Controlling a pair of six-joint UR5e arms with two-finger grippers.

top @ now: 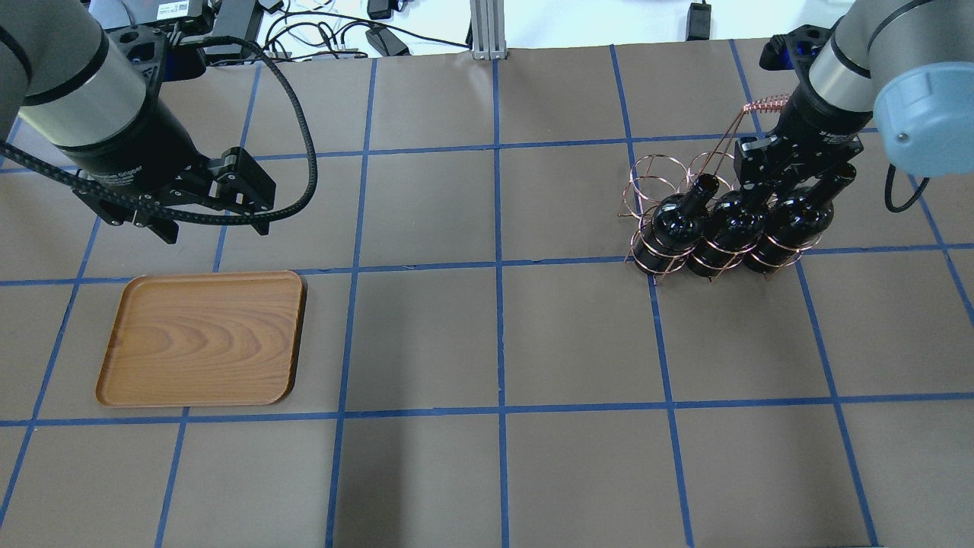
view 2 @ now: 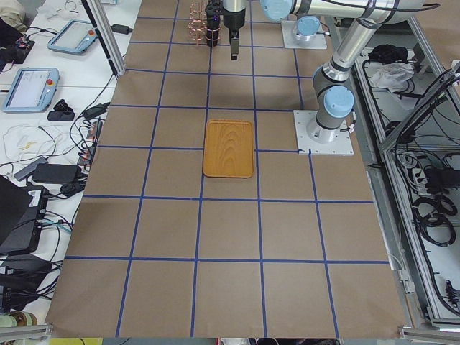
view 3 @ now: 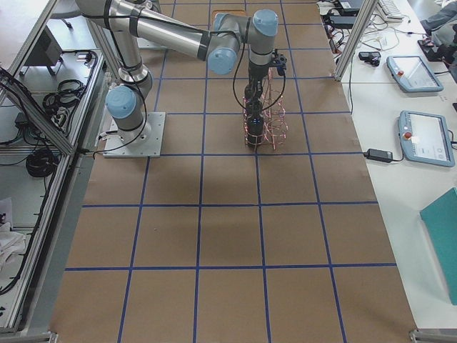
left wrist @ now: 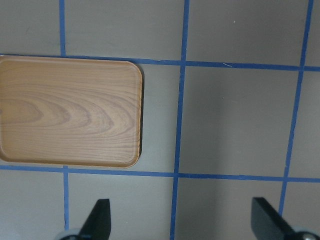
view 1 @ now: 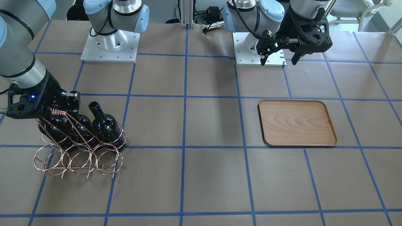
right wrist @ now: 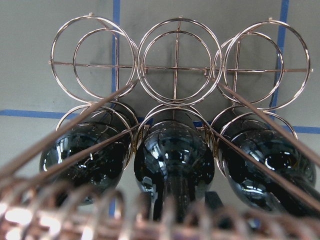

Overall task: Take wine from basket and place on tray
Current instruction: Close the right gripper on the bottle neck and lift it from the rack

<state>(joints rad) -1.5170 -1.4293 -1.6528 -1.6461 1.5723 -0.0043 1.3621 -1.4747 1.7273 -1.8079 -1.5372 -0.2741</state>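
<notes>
The copper wire basket [top: 660,172] stands at the table's right side with three near-black wine bottles in its near row. It also shows in the front view [view 1: 78,160]. My right gripper [top: 772,192] is lowered under the basket's handle bar [top: 765,103], fingers open on either side of the middle bottle's [top: 727,228] neck. In the right wrist view that bottle [right wrist: 172,150] sits between the two fingers with small gaps. The wooden tray [top: 202,339] lies empty at the left. My left gripper [top: 213,228] hovers open and empty just beyond it, and the tray [left wrist: 70,110] shows in its wrist view.
The basket's far row of three rings [right wrist: 177,65] is empty. The two arm bases [view 1: 110,40] [view 1: 257,47] stand at the robot's edge. Cables and a metal post [top: 487,27] line the far table edge. Blue tape lines grid the brown table.
</notes>
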